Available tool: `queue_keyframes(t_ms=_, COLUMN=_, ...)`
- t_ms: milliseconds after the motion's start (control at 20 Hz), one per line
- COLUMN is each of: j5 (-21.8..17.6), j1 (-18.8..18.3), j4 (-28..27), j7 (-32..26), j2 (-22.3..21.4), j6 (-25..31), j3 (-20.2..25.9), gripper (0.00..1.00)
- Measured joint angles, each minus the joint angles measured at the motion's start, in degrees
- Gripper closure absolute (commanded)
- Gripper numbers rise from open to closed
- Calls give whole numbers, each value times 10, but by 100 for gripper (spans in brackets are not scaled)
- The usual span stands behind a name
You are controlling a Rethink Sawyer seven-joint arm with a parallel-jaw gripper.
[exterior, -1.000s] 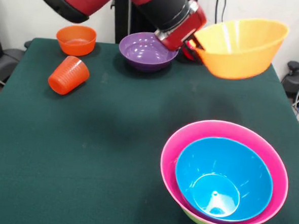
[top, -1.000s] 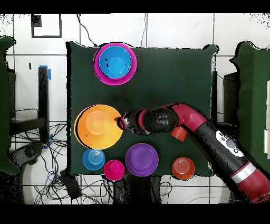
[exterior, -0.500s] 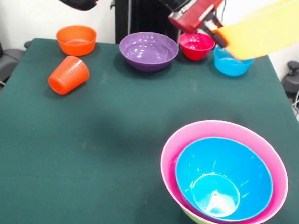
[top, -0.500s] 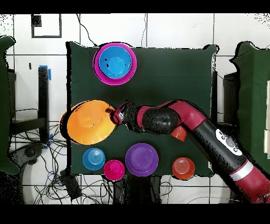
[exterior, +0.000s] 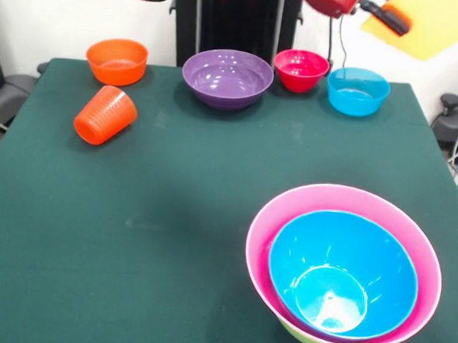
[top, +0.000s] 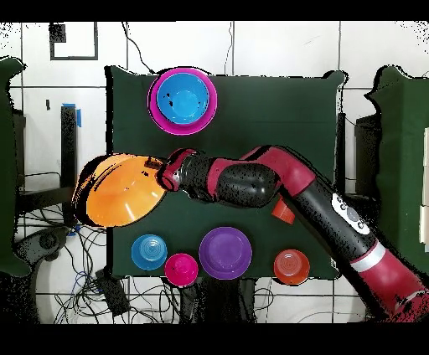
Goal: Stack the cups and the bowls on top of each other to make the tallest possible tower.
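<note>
My gripper (exterior: 388,16) is raised at the top right, shut on the rim of the large orange bowl (exterior: 434,25), which hangs tilted past the table's edge; from overhead the gripper (top: 165,176) and the orange bowl (top: 120,191) show at the left side. The tower (top: 183,100) is a big pink bowl (exterior: 263,220) with a blue bowl (exterior: 368,254) nested inside and a green bowl (exterior: 308,341) beneath. The orange-red cup (exterior: 104,115) lies on its side at the left, apart from my gripper.
Along the far edge stand a small orange bowl (exterior: 117,60), a purple bowl (exterior: 227,78), a magenta-red bowl (exterior: 300,69) and a small blue bowl (exterior: 357,91). In the overhead view my arm (top: 251,180) crosses the green table (top: 276,117) and half covers the cup (top: 286,213).
My gripper has lifted the large orange bowl higher and carried it outward past the table's side. The magenta-red and small blue bowls it hid now show.
</note>
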Motion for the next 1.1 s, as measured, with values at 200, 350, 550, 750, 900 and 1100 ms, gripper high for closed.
queue_keyframes(t_ms=200, j5=0, j1=0, j4=-14, j7=-49, j2=25, j6=0, j3=26, gripper=100)
queue_keyframes(t_ms=350, j5=-1, j1=0, j4=-27, j7=-91, j2=47, j6=0, j3=42, gripper=100)
queue_keyframes(t_ms=550, j5=-4, j1=0, j4=-48, j7=-172, j2=82, j6=0, j3=60, gripper=100)
queue_keyframes(t_ms=750, j5=-10, j1=0, j4=-67, j7=-232, j2=100, j6=0, j3=61, gripper=100)
queue_keyframes(t_ms=900, j5=-11, j1=1, j4=-80, j7=-258, j2=106, j6=0, j3=61, gripper=100)
queue_keyframes(t_ms=1100, j5=-12, j1=6, j4=-111, j7=-295, j2=110, j6=0, j3=61, gripper=100)
